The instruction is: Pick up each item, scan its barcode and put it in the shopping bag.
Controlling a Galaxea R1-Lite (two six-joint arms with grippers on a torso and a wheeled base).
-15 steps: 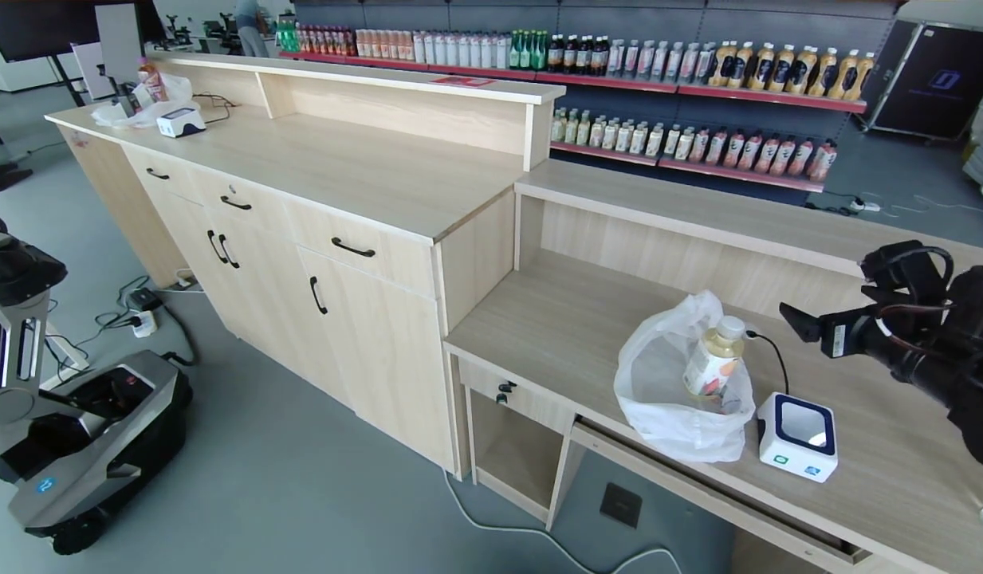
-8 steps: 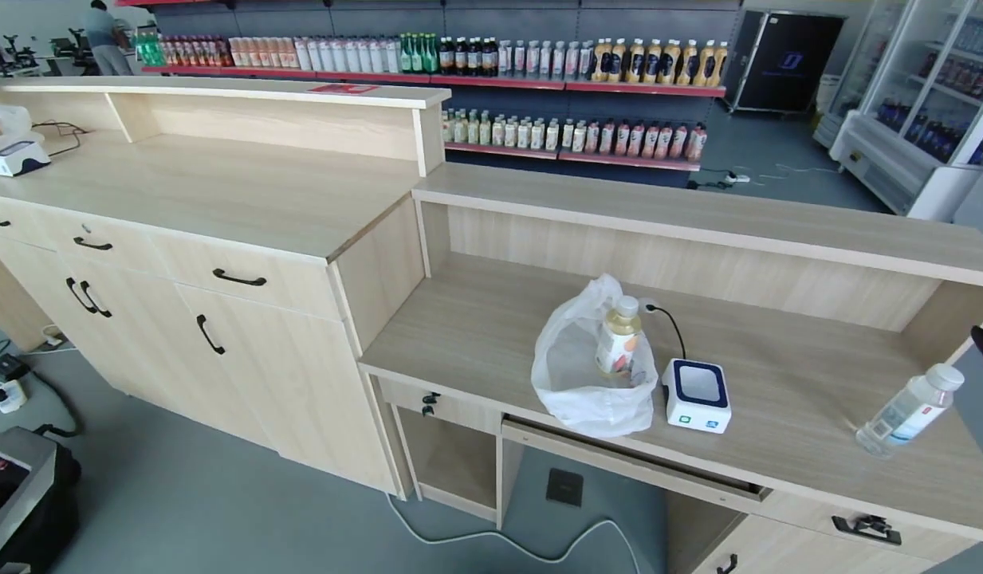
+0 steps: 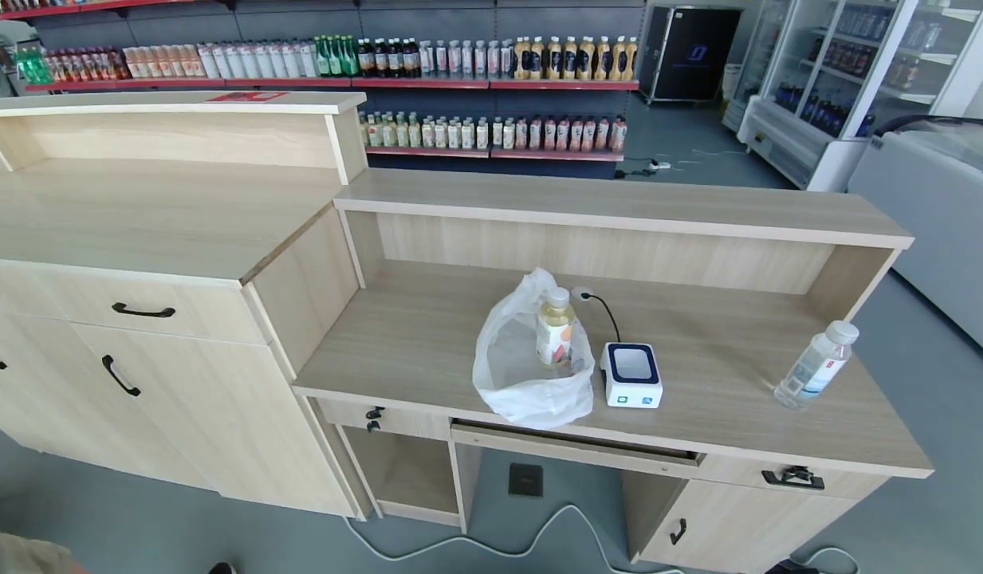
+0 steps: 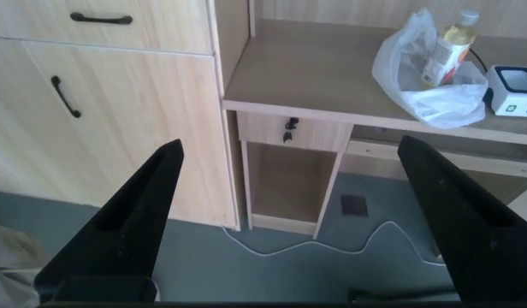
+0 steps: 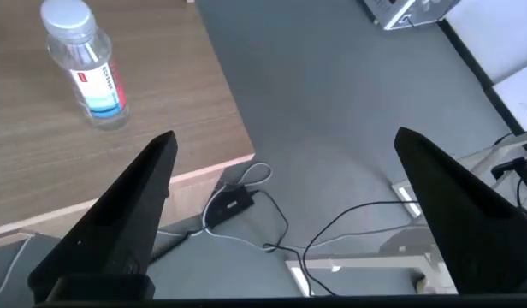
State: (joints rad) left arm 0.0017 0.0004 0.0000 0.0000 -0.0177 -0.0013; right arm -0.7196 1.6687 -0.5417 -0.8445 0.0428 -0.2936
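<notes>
Reach decides the coming move. The water bottle (image 3: 816, 365) stands upright on its base, cap up, near the right end of the surface (image 3: 722, 414). It is well apart from the scanner (image 3: 632, 375) and farther again from the shopping bag (image 3: 531, 383). That puts it on the robot's right, so the right arm looks the nearer one for the pick.

In the right wrist view the right claw (image 5: 285, 135) is spread wide with nothing in it. The bottle sits off to one side, outside the gap between the fingers rather than within it. I judge the claw must swing across to the bottle and close on its body from the side, across the vertical axis. The left claw (image 4: 289, 145) is likewise wide open and empty, high and well away from the surface, with the bag far beyond it.

The water bottle is clear plastic with a white cap, clear liquid inside and a label band in white, blue and red. A juice bottle (image 3: 556, 335) stands upright inside the bag, which lies just beside the scanner.
</notes>
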